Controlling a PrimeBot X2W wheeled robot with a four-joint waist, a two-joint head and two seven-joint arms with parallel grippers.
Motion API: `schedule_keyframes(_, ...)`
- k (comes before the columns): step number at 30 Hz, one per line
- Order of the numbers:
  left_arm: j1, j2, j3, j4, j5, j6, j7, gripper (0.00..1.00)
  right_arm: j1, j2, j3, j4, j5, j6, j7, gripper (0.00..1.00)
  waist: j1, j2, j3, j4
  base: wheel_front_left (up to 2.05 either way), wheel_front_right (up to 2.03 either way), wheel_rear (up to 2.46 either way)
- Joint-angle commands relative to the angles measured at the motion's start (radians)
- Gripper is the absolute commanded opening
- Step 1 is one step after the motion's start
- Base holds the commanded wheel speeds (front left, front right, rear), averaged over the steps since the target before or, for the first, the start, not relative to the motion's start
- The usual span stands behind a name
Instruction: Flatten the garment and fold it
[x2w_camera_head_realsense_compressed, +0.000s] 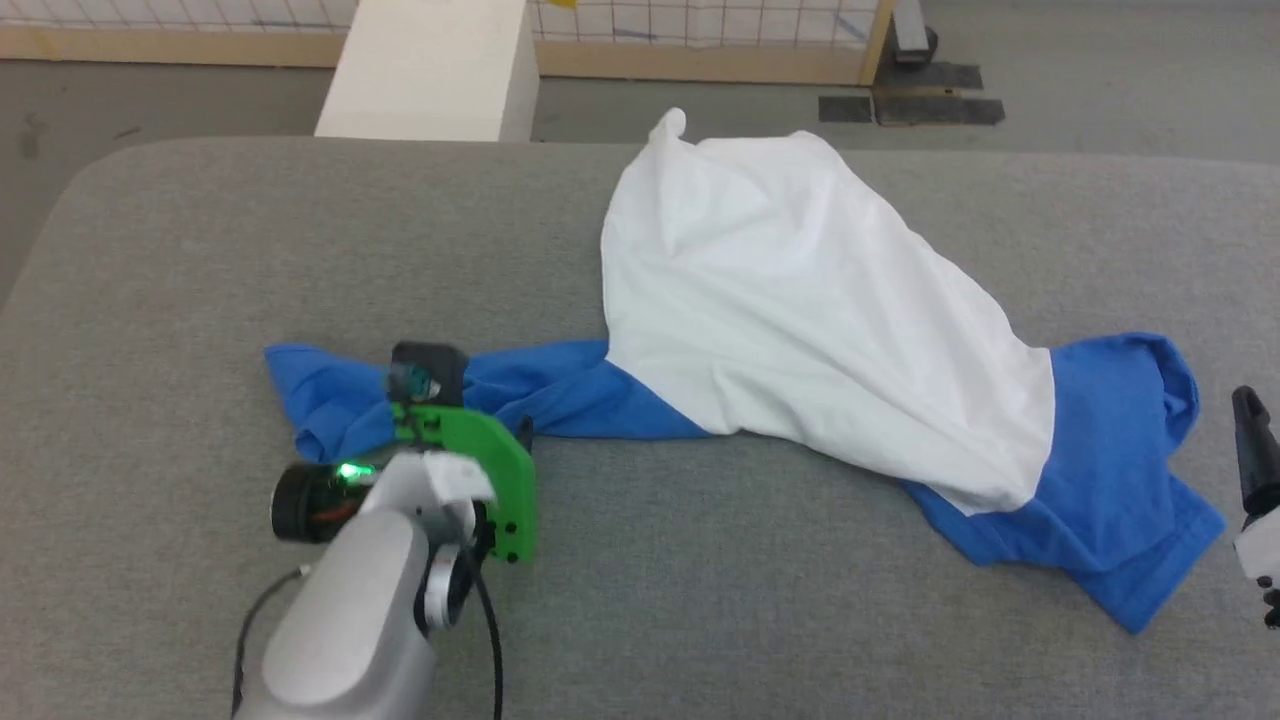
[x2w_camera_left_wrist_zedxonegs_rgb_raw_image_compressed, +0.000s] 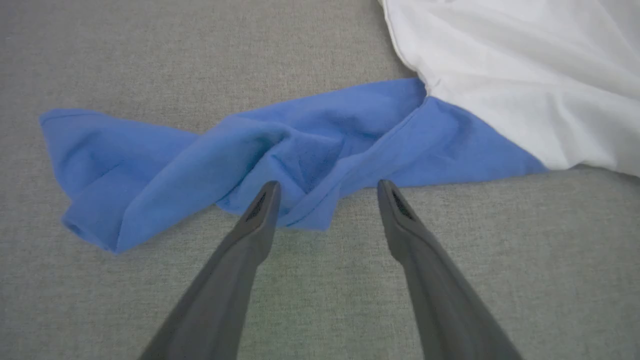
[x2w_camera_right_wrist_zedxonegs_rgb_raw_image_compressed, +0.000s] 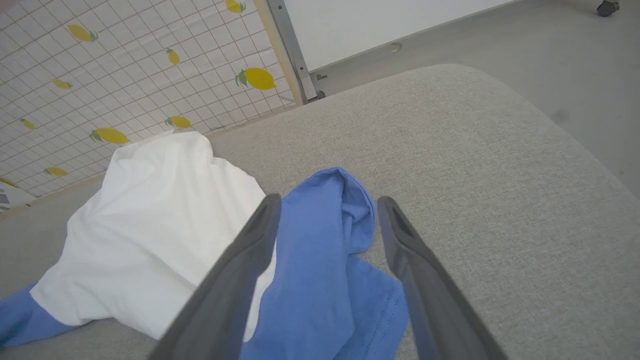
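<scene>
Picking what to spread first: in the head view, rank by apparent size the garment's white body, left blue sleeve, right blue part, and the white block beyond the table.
1. white body
2. right blue part
3. left blue sleeve, partly hidden, so close to 2
4. white block, farther and cropped: unsure

The soft white T-shirt with royal-blue sleeves (x2w_camera_head_realsense_compressed: 800, 300) is thin matt knit cloth, limp and creased, with a stitched hem line visible on the blue part in the right wrist view. It lies on a grey padded tabletop (x2w_camera_head_realsense_compressed: 700, 600) covered in coarse woven fabric, matt and finely flecked. The long dark fingers (x2w_camera_left_wrist_zedxonegs_rgb_raw_image_compressed: 240, 260) of the left gripper (x2w_camera_left_wrist_zedxonegs_rgb_raw_image_compressed: 327, 184) look like matt plastic, smooth apart from textured insets near the tips (the right gripper (x2w_camera_right_wrist_zedxonegs_rgb_raw_image_compressed: 328, 199) has the same finish). A bright green bracket (x2w_camera_head_realsense_compressed: 495, 470) on the left wrist is smooth plastic, and the silver-grey forearm shell (x2w_camera_head_realsense_compressed: 350, 610) has a satin sheen. The pale barrier frame (x2w_camera_head_realsense_compressed: 700, 65) looks like bare wood; its upright post (x2w_camera_right_wrist_zedxonegs_rgb_raw_image_compressed: 295, 50) is dull grey metal.
</scene>
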Motion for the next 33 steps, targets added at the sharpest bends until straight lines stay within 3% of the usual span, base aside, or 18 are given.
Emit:
schedule_keyframes(1,-0.032,0.013,-0.010,0.016,0.013,-0.003,0.034,1.00,-0.016,0.000,0.003,0.002,-0.003,-0.001,-0.006,1.00,0.0000,0.0000,0.027,-0.026,0.00,0.00,0.00)
schedule_keyframes(6,-0.092,0.026,-0.026,0.086,0.026,0.005,0.131,1.00,-0.023,0.000,0.016,0.016,0.009,-0.001,-0.013,1.00,0.0000,0.0000,0.065,-0.053,0.00,0.00,0.00)
schedule_keyframes(7,-0.096,0.028,-0.028,0.098,0.026,0.006,0.141,0.60,-0.025,0.000,0.016,0.019,0.009,-0.001,-0.016,1.00,0.0000,0.0000,0.070,-0.055,0.00,0.00,0.00)
schedule_keyframes(8,-0.098,0.023,-0.019,0.105,0.015,0.009,0.139,0.00,-0.028,0.000,0.017,0.021,0.009,-0.001,-0.020,1.00,0.0000,0.0000,0.075,-0.058,0.00,0.00,0.00)
schedule_keyframes(14,-0.105,0.010,0.056,0.072,-0.059,0.020,0.086,0.00,-0.028,0.000,0.002,0.032,-0.010,-0.001,-0.033,1.00,0.0000,0.0000,0.068,-0.031,0.00,0.00,0.00)
schedule_keyframes(18,-0.097,0.044,0.120,-0.010,-0.088,0.046,0.073,0.00,-0.025,0.000,0.003,0.044,-0.014,-0.001,-0.036,1.00,0.0000,0.0000,0.040,0.007,0.00,0.00,0.00)
schedule_keyframes(25,0.017,0.124,0.262,-0.180,-0.143,0.142,0.125,0.00,-0.017,0.000,0.022,0.074,-0.017,-0.001,-0.044,1.00,0.0000,0.0000,-0.008,0.063,0.00,0.00,0.00)
schedule_keyframes(30,0.126,0.147,0.356,-0.254,-0.175,0.222,0.154,0.00,-0.015,0.000,0.036,0.085,-0.021,-0.001,-0.051,1.00,0.0000,0.0000,-0.021,0.075,0.00,0.00,0.00)
schedule_keyframes(33,0.186,0.141,0.377,-0.243,-0.194,0.237,0.163,0.00,-0.014,0.000,0.049,0.089,-0.025,-0.001,-0.053,1.00,0.0000,0.0000,-0.024,0.078,0.00,0.00,0.00)
